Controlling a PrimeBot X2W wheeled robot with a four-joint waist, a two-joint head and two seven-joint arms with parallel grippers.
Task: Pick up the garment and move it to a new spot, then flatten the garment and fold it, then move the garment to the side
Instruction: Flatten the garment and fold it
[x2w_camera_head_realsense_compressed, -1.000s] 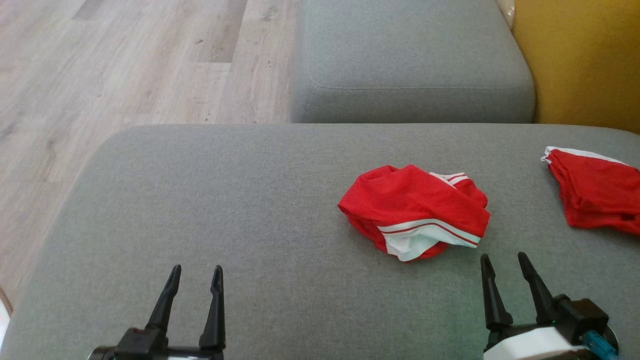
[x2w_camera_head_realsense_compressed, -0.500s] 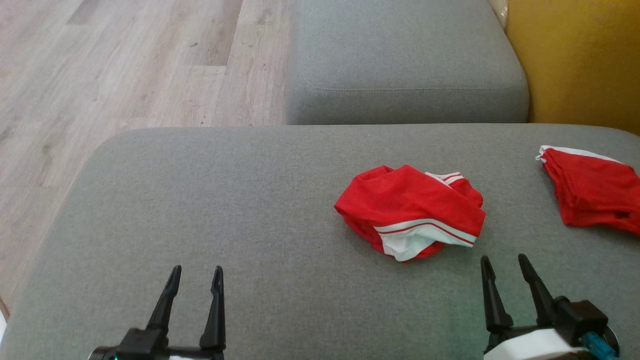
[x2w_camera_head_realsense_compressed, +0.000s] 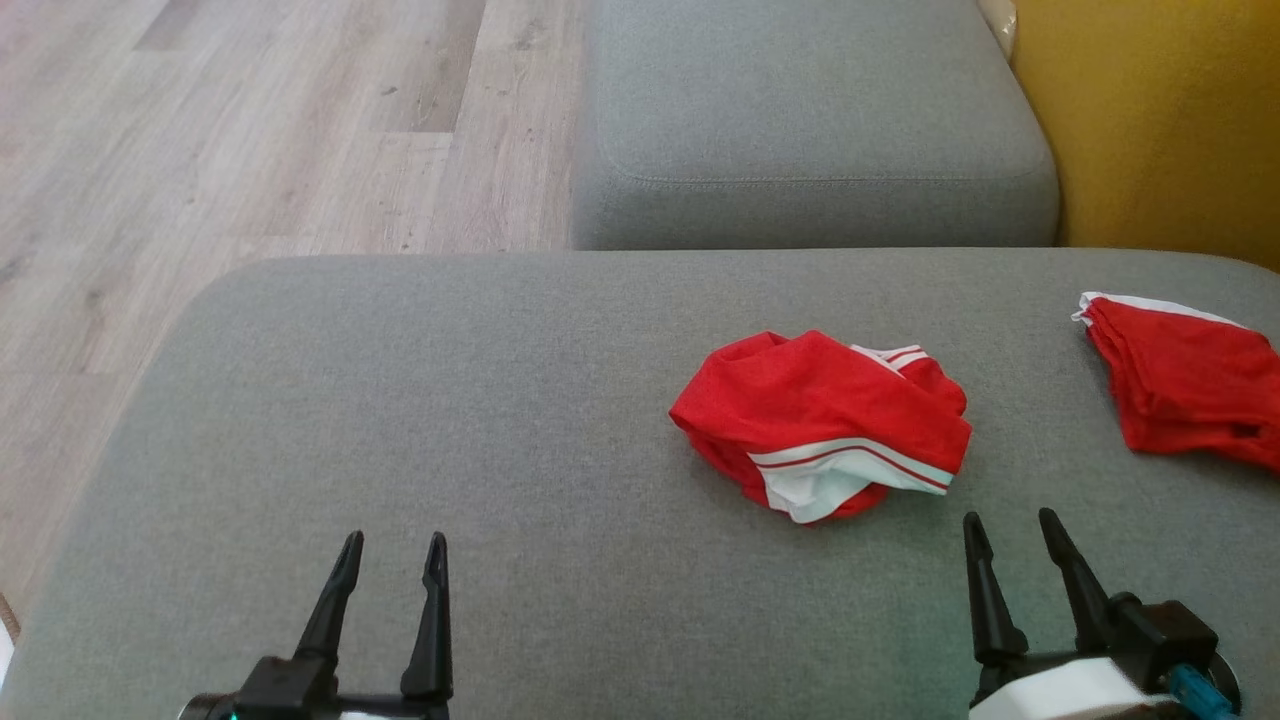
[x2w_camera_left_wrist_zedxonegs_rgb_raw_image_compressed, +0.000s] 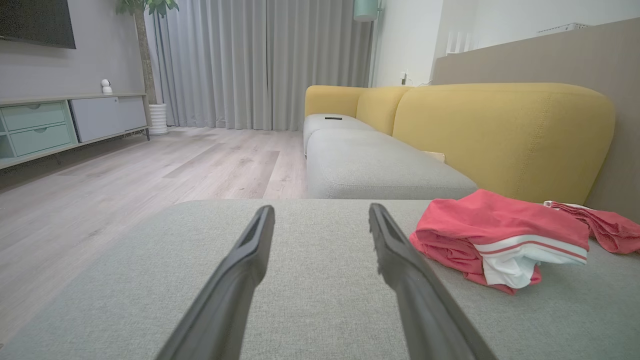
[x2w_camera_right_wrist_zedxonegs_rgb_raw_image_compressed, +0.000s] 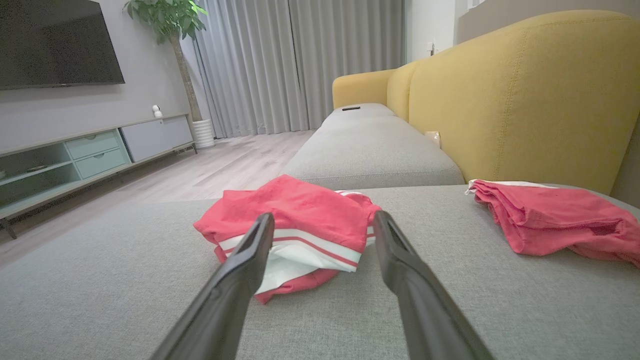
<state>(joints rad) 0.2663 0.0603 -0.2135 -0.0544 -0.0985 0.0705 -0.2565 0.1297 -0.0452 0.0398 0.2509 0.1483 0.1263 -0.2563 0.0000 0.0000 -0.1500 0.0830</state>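
Since the pick comes first, what counts is which pincer stands closer to the crumpled cloth. At the lower left of the head view the left pincer (x2w_camera_head_realsense_compressed: 395, 540) hovers over the bare grey cushion (x2w_camera_head_realsense_compressed: 450, 400), fingers apart and empty, well apart from the cloth. Right of centre lies the red garment (x2w_camera_head_realsense_compressed: 820, 420), bunched in a heap whose longer run goes across the frame, its white striped band turned toward the bottom edge. At the lower right the right pincer (x2w_camera_head_realsense_compressed: 1008, 518), fingers likewise spread and holding nothing, sits just below the heap's right end. In the right wrist view the band lies straight ahead between its fingers. The right arm looks the nearer, and a short forward reach should do. At the far right edge a second red garment (x2w_camera_head_realsense_compressed: 1185, 390) lies apart from the heap.
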